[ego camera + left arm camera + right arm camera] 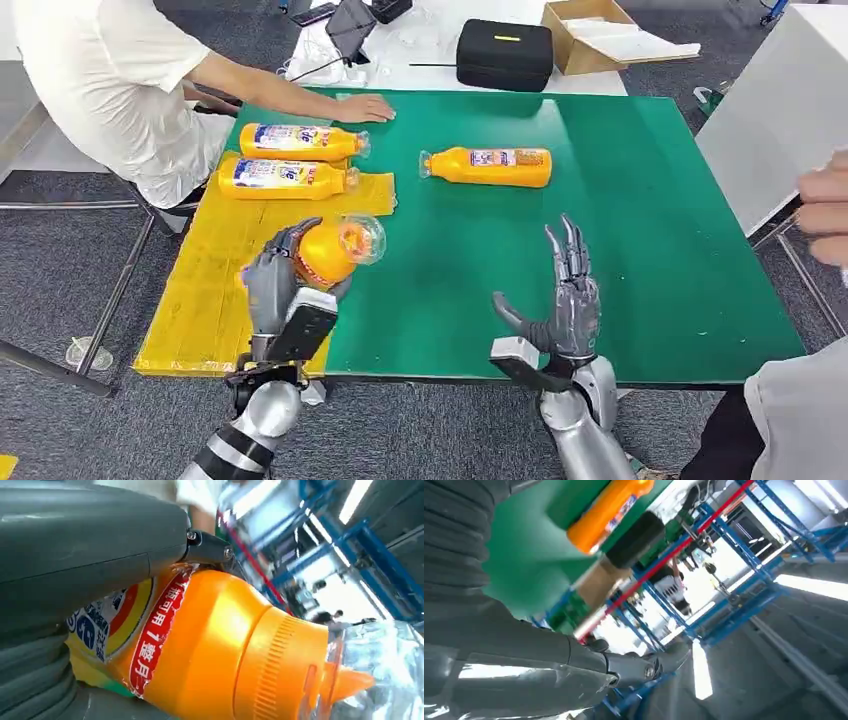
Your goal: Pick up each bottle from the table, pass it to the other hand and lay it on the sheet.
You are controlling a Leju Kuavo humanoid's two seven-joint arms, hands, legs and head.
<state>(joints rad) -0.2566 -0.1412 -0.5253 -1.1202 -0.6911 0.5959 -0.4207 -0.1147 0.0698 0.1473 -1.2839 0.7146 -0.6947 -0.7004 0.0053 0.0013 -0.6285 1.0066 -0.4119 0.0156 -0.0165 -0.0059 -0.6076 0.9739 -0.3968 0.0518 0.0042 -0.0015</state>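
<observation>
While the left robot hand (285,285) grips an orange bottle (335,250) around its body, clear cap pointing away from the robot, it holds it above the right-hand edge of the yellow sheet (205,290), right where the sheet meets the green counter (640,220). The right robot hand (565,300) is open and holds nothing, fingers spread and pointing upward over the counter, well apart from the bottle. By my reading, the handover is done and the laying-down step is in hand. Two bottles (300,142) already lie side by side at the far end of the sheet (a person's hand (365,108) rests on the counter just beyond them), and one more bottle (490,166) lies on the counter, not yet picked. Next, the left arm probably needs to lower the held bottle onto bare sheet near the other two and release it.
</observation>
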